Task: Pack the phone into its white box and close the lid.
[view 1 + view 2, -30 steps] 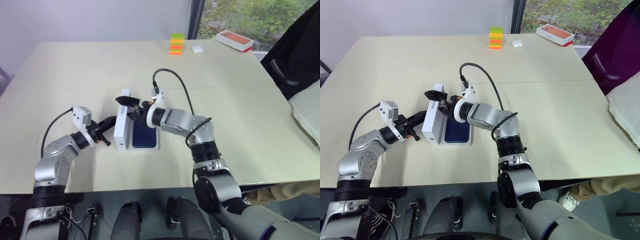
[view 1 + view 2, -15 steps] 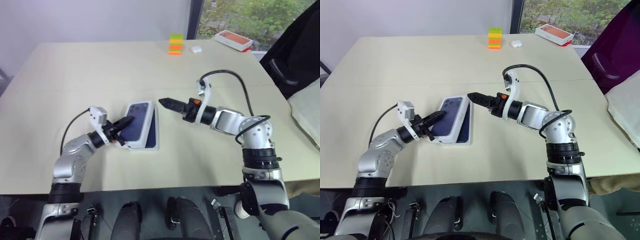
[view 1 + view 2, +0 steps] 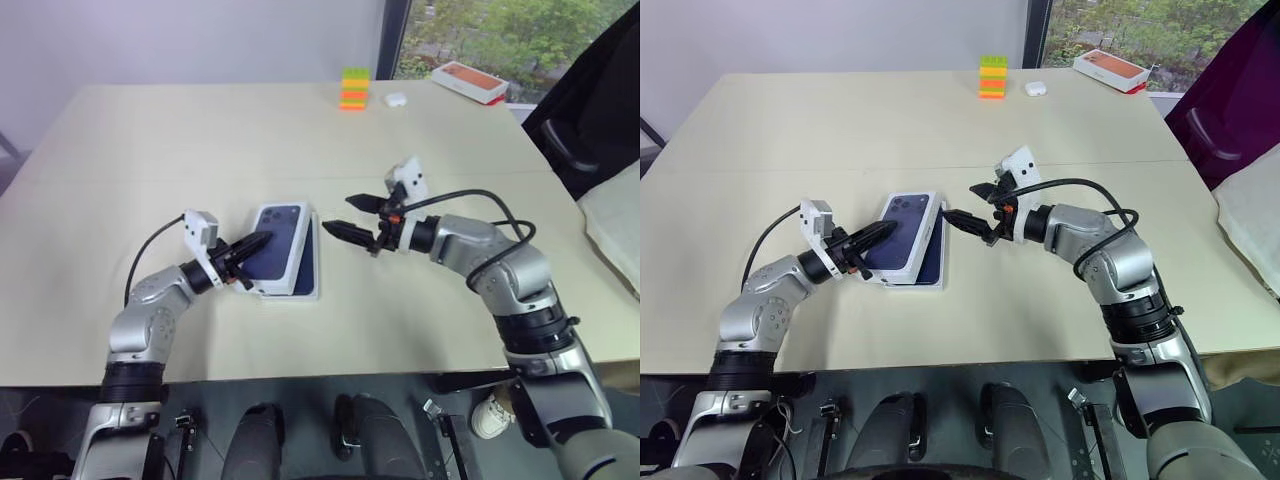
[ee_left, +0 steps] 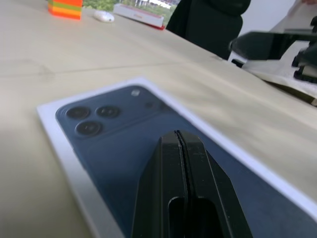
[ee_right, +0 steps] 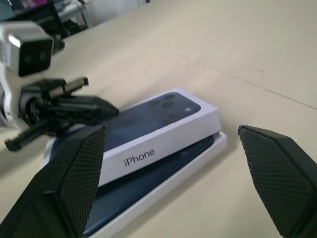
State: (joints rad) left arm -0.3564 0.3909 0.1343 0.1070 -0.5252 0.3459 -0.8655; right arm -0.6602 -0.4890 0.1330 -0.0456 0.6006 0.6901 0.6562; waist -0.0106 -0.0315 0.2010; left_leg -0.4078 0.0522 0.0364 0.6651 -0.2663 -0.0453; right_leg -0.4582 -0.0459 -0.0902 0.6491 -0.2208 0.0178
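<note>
- The lid (image 3: 281,233) is being seen lying skewed, printed side up, over the white box (image 3: 306,288) near the middle of the desk (image 3: 150,140); a strip of the phone (image 5: 168,166) is showing in the box beside it.
- The left gripper (image 3: 258,242), fingers clenched together, is being rested on the lid's top.
- The right gripper (image 3: 350,216), fingers spread and grasping nothing, is being held just beside the box.
- A coloured block stack (image 3: 353,88), a small white case (image 3: 394,99) and an orange-and-white box (image 3: 468,80) are being seen at the far edge, well apart.
</note>
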